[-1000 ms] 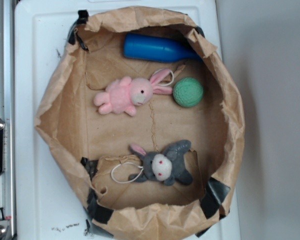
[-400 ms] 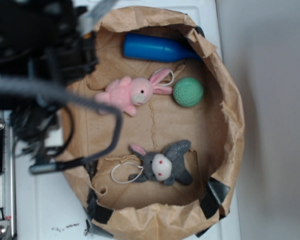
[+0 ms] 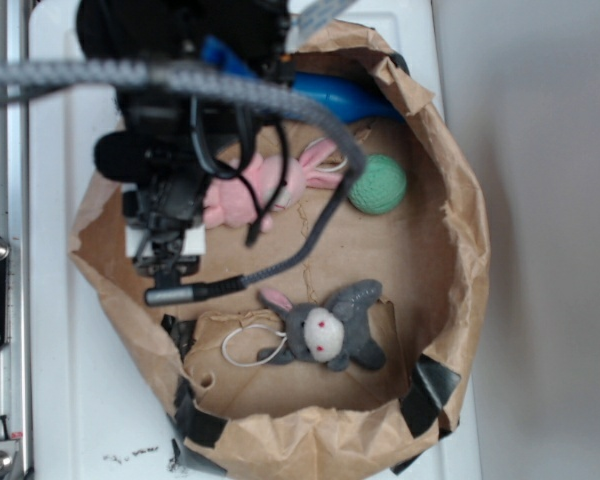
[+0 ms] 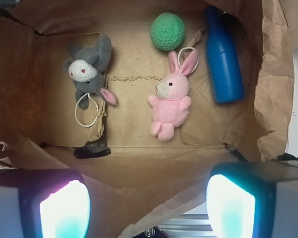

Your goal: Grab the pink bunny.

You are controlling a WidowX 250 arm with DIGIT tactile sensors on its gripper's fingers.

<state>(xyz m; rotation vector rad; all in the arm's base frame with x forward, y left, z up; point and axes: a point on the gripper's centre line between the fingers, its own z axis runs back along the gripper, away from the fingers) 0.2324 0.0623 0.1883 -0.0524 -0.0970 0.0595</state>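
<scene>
Wrist view: the claw [image 4: 149,203] stands spread wide with nothing between its two fingers [image 4: 64,208], which fill the lower corners of the frame. Ahead of it lies the brown paper bag [image 4: 275,74], its crumpled near wall rising between the fingers and the contents. On the bag floor, ahead and to the right of the claw's centre, rests the pink bunny [image 4: 171,99]: fluffy, light pink, whitish face, one dark eye visible, long pink ears with a thin white loop around them. A blue bottle [image 4: 222,57] lies just beside it on the right; a green knitted ball [image 4: 167,30] sits beyond its ears. Ahead to the left lies a grey plush animal [image 4: 87,67] with white face, pink ear and white loop. Exterior view: the arm [image 3: 180,130] and its grey cable [image 3: 280,110] partly cover the bunny [image 3: 235,200]; the bag [image 3: 450,260] sits on a white worktop [image 3: 60,340].
</scene>
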